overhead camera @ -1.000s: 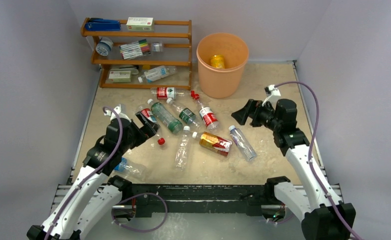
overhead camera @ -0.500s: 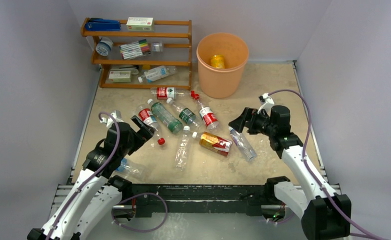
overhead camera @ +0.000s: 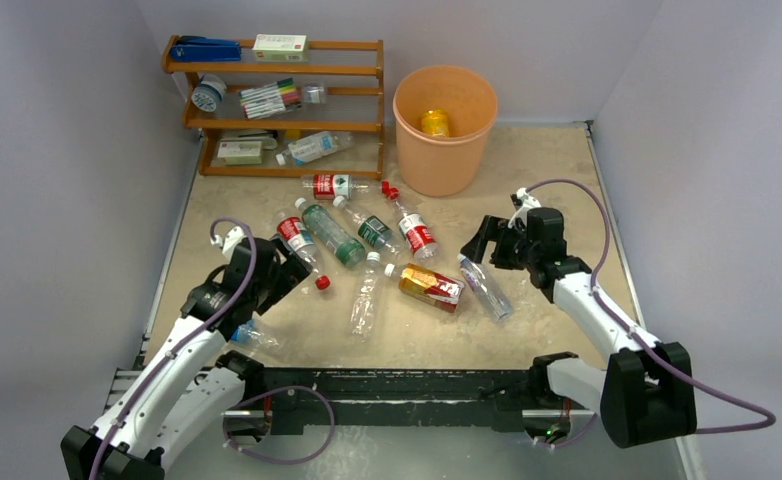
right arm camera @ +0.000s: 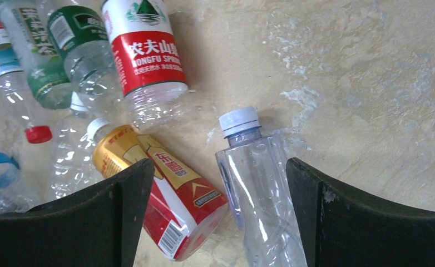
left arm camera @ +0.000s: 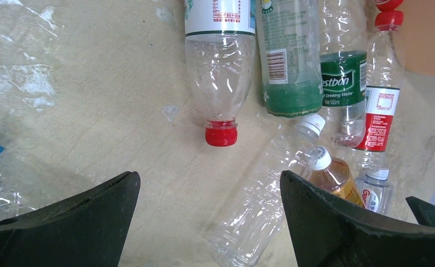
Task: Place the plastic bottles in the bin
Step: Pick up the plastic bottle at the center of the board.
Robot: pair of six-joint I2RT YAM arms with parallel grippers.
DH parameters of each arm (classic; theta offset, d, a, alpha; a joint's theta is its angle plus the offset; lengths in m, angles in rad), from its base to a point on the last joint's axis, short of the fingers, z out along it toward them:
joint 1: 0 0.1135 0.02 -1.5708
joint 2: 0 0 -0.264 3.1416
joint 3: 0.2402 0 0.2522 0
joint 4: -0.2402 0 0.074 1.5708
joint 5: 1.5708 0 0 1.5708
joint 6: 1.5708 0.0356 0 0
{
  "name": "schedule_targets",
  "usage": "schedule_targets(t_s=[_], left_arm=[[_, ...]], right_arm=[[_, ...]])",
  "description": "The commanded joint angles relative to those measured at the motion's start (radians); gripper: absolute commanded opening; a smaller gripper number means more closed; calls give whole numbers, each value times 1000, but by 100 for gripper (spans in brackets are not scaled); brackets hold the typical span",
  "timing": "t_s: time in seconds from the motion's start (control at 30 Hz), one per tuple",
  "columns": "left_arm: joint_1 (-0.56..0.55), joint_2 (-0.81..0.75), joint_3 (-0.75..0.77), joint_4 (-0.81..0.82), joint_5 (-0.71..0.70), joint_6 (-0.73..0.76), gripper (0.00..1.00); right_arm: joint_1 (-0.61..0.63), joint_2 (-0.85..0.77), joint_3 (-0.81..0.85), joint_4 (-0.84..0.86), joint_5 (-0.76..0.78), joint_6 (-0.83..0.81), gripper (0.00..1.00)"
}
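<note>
Several plastic bottles (overhead camera: 367, 240) lie scattered on the table in front of the orange bin (overhead camera: 445, 160), which holds a yellow bottle (overhead camera: 434, 122). My right gripper (overhead camera: 479, 245) is open and low over a clear white-capped bottle (right arm camera: 257, 178). That bottle lies between its fingers, beside an amber bottle with a red label (right arm camera: 165, 178). My left gripper (left arm camera: 209, 178) is open above bare table. A red-capped clear bottle (left arm camera: 221, 78) lies just ahead of it, and a crumpled clear bottle (left arm camera: 265, 200) is by its left finger.
A wooden shelf (overhead camera: 277, 70) at the back left carries marker pens, small boxes and one more bottle (overhead camera: 317, 147). A crushed bottle with a blue label (overhead camera: 262, 338) lies near the left arm. Grey walls close in the table on three sides.
The right arm has come down over the clear white-capped bottle. The left gripper has drawn back slightly towards the near edge, still open.
</note>
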Motion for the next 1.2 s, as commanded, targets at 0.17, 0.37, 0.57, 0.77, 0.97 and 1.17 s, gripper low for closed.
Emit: schedule_targets(t_s=[0.17,0.37,0.57,0.77,0.97,1.17], left_arm=[[-5,9,-14,93,24,3,97],[-5,17,-41,135,76,13,97],[-6,3,-61,139,83,16,97],[-5,7,-79,159,92,14,97],[-5,9,-81,162,96,15,97],[-6,5,-90,163,99,16,96]], right_arm=[[122,46,80,24,60,-19,89],[280,47,137,-1,136,-40,88],[383,80,148,-24,163,-68,87],[462,155,162,-41,182,-75,86],[532,223,179,-52,226,-67,87],[619,293,219,-73,291,-54,86]])
